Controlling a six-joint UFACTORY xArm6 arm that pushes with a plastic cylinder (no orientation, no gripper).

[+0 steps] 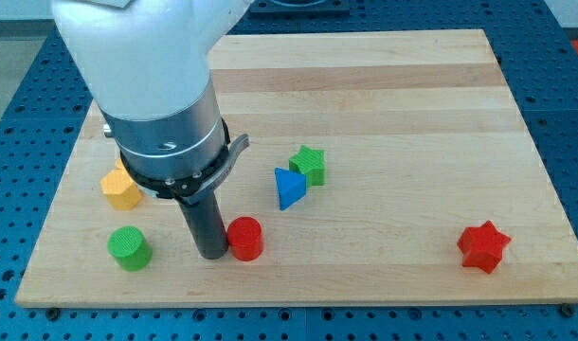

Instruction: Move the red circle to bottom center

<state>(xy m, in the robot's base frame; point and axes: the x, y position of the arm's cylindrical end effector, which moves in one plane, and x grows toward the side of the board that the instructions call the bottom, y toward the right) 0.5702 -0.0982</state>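
Note:
The red circle, a short red cylinder, stands near the board's bottom edge, left of centre. My tip rests on the board right against the red circle's left side. The green circle stands further to the view's left, apart from my tip.
A yellow block sits partly hidden under the arm's body at the left. A blue triangle touches a green star near the middle. A red star lies at the bottom right. The wooden board ends close below the red circle.

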